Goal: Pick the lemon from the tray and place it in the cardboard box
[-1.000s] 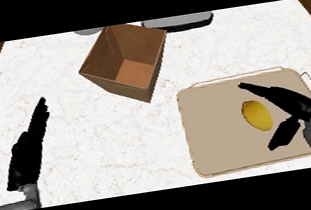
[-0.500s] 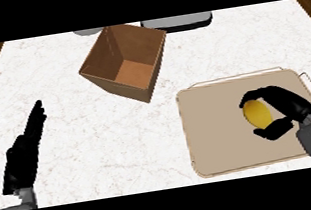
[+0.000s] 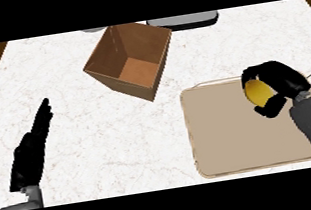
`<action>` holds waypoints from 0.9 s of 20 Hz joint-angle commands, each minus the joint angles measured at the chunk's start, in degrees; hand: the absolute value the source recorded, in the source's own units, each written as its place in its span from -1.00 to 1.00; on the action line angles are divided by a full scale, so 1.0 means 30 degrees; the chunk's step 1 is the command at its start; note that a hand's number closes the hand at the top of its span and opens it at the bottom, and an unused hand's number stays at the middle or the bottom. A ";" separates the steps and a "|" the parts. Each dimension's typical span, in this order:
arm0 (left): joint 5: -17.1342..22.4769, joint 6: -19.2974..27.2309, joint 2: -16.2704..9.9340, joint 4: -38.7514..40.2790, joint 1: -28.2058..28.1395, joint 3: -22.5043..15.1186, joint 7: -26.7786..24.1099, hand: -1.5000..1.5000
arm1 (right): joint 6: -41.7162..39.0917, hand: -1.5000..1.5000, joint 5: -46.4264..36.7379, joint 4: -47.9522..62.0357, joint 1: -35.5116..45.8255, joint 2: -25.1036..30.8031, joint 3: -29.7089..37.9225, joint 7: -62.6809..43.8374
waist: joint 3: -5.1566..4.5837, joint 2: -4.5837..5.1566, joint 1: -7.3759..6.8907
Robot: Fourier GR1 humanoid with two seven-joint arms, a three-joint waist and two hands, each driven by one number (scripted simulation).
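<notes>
- Two black hands show over the white counter [image 3: 81,138].
- The right hand [image 3: 283,83] is curled around the yellow lemon [image 3: 258,90], over the far right part of the tan tray [image 3: 230,136].
- The left hand [image 3: 34,145] is flat with straight fingers, at the left, holding nothing.
- The cardboard box [image 3: 131,60] sits open, up and left of the tray.

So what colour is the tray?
Beige, a plain light tan tray, seen in the head view.
</notes>
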State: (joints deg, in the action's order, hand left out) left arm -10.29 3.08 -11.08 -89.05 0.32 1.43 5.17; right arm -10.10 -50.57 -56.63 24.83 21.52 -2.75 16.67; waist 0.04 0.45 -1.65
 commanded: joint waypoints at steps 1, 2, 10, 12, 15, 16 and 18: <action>-0.0616 0.0253 0.0534 0.0033 0.0123 -0.0829 -0.0440 0.00 | 0.0989 1.00 -0.2512 0.2495 0.3772 0.1048 -0.0831 -0.0204 | 0.0027 0.0294 -0.1024; -0.0470 0.0073 0.0212 0.0007 0.0557 -0.0519 -0.0170 0.00 | 0.1959 1.00 -0.2954 0.3805 0.4038 0.0739 -0.1062 0.0581 | 0.0034 0.0224 -0.0689; -0.0688 0.0441 0.0503 0.0690 0.0966 -0.0262 0.0065 0.00 | 0.4820 1.00 -0.3283 0.9408 0.9349 0.0265 0.0581 0.1783 | 0.0012 0.0094 -0.0196; -0.0453 0.0015 0.0199 0.0805 0.0076 -0.0040 -0.0560 0.00 | 0.4411 1.00 -0.2447 0.9745 0.9839 0.0659 0.1338 0.2996 | 0.0004 0.0044 -0.0078; -0.0602 0.0305 0.0461 0.0201 0.0067 -0.0238 0.0050 0.00 | 0.2651 1.00 0.0390 0.8647 0.9731 0.0472 0.2951 0.5816 | 0.0016 -0.0026 0.0116; 0.0217 -0.0363 -0.0559 0.0883 0.0669 0.1000 -0.0347 0.00 | 0.2147 1.00 0.0858 0.8117 0.9968 0.0013 0.3053 0.6168 | -0.0004 -0.0072 0.0277; -0.0421 0.0316 0.0276 0.0566 0.0819 0.0217 0.0291 0.00 | 0.0853 1.00 0.2220 0.8068 1.0820 -0.0466 0.3889 0.6818 | 0.0005 -0.0091 0.0279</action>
State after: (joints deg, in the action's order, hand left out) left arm -11.18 3.29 -10.64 -88.10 1.77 1.82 5.47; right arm -2.39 -50.41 -31.70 54.02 21.73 4.85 32.20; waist 0.07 0.36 -1.38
